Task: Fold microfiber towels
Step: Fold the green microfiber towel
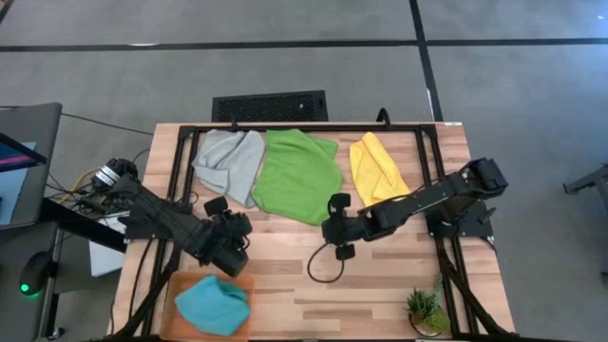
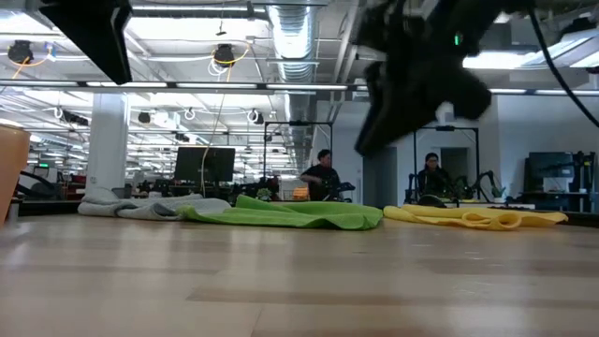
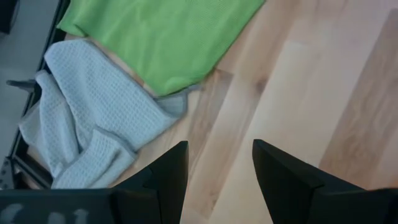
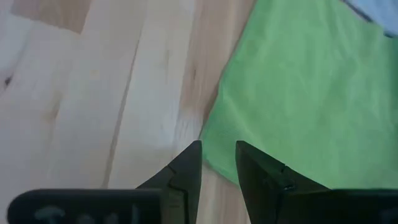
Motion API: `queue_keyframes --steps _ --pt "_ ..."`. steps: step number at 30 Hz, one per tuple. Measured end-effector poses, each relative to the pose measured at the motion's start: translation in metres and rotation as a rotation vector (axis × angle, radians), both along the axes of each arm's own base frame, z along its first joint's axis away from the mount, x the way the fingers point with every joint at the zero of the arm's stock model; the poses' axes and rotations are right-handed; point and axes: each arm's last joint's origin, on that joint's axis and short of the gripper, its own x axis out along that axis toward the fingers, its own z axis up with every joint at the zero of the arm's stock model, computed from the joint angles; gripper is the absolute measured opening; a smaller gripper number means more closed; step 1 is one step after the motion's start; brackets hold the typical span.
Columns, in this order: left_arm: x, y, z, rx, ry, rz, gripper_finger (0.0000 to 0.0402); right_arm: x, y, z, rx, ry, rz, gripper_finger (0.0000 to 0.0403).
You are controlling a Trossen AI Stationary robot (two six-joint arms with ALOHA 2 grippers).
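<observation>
Wide pale wooden bench (image 1: pixel 380 285) under everything, framed by dark rails. Spread flat just ahead of the right jaws: bright green square microfiber towel (image 1: pixel 298 176), largest cloth in play, its near corner just beyond the fingertips in the right wrist view, probably laid open so an edge can be picked up for a fold. Beyond the left jaws and overlapped by the green edge: crumpled light grey waffle-weave towel (image 1: pixel 231 162), bunched and unfolded. To the outer side of the right jaws, beside its forearm: rumpled yellow towel (image 1: pixel 376 169), likewise waiting. Behind the left jaws, toward the near bench edge: flat orange rectangular tray (image 1: pixel 180 290) carrying a teal blue towel (image 1: pixel 215 304) in a compact bundle, apparently the drop-off spot for finished cloths. Small potted green plant (image 1: pixel 425 310) at the near right corner, well apart from the work.

Left gripper (image 1: pixel 228 242) hovering over bare wood between tray and grey towel, jaws partly open, gripping nothing. Right gripper (image 1: pixel 338 226) poised at the green towel's near corner, jaws parted by a narrow gap, empty, no cloth pinched between them yet; likely lining up for the first grab.
</observation>
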Motion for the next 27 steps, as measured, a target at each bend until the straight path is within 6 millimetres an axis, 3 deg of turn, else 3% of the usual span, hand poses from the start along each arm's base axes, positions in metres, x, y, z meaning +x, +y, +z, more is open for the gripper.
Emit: queue_keyframes --steps 6,8,27 --pt "0.004 0.008 0.000 0.005 0.019 0.008 0.0171 0.000 -0.022 -0.024 0.039 0.086 0.013 0.0122" --pt "0.005 0.010 0.000 0.005 0.020 0.012 0.0171 0.008 -0.023 -0.027 0.036 0.058 0.039 0.0122" --pt "0.007 0.011 0.000 0.000 0.010 0.017 0.0171 0.015 -0.045 -0.057 0.048 0.185 0.116 0.0122"
